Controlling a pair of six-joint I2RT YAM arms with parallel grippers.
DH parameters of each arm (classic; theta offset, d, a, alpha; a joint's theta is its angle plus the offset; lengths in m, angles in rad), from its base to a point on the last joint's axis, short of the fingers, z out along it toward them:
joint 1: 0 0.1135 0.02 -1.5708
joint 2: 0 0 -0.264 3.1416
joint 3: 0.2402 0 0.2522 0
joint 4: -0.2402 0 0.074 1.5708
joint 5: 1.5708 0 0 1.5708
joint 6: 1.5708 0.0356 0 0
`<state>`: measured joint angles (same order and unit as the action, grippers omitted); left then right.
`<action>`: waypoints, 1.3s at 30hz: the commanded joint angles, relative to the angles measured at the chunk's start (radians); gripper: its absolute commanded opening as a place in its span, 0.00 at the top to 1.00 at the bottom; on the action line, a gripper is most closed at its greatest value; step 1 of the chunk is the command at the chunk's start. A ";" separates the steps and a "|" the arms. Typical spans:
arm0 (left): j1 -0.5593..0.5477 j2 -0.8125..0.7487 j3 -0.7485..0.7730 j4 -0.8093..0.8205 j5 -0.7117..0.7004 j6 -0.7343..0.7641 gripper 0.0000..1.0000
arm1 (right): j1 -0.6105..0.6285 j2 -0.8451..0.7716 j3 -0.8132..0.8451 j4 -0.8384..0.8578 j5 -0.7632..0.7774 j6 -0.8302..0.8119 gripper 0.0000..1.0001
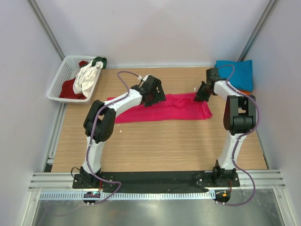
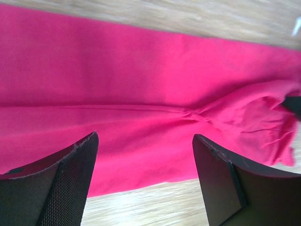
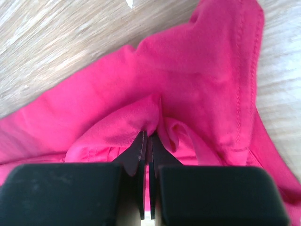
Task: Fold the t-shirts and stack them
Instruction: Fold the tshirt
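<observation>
While R jaws pinch pink tee (image 1: 162, 112), L jaws spread, basket (image 1: 57, 81) w/ white tee (image 1: 87, 77), dark-red tee (image 1: 70, 90), green tee (image 1: 100, 60).

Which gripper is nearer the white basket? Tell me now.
Left. The left gripper is open over the pink t-shirt, right of the basket; the right gripper pinches the shirt farther right.

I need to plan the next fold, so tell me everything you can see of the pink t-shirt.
The pink t-shirt is soft magenta cloth, laid out as a long narrow band, apparently folded lengthwise, flat on the wooden table. A lengthwise crease runs along it. The end by the right arm is bunched and wrinkled, with a stitched hem showing. The right hand is shut on a raised pleat there. The left hand hangs open over the band nearer its other end.
</observation>
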<state>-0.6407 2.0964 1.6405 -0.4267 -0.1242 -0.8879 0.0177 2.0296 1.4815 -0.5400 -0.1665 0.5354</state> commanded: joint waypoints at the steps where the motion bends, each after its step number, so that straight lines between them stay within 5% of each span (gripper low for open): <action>1: -0.011 0.014 0.091 0.037 0.046 -0.055 0.18 | -0.002 -0.104 0.005 -0.015 0.024 -0.025 0.96; 11: -0.102 0.163 0.318 0.043 0.012 -0.363 0.22 | -0.005 -0.072 0.063 0.009 0.053 -0.032 0.96; 18: -0.163 0.146 0.250 0.046 -0.110 -0.514 0.25 | -0.005 -0.042 0.092 0.025 0.036 -0.032 0.96; 31: -0.182 0.203 0.232 0.088 -0.141 -0.628 0.41 | -0.005 -0.039 0.074 0.048 0.019 -0.025 0.96; 39: -0.194 0.244 0.255 0.086 -0.121 -0.648 0.43 | -0.005 -0.028 0.085 0.044 0.021 -0.025 0.97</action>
<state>-0.8249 2.3306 1.8622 -0.3698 -0.2260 -1.5085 0.0166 2.0014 1.5398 -0.5232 -0.1383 0.5098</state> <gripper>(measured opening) 0.575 0.057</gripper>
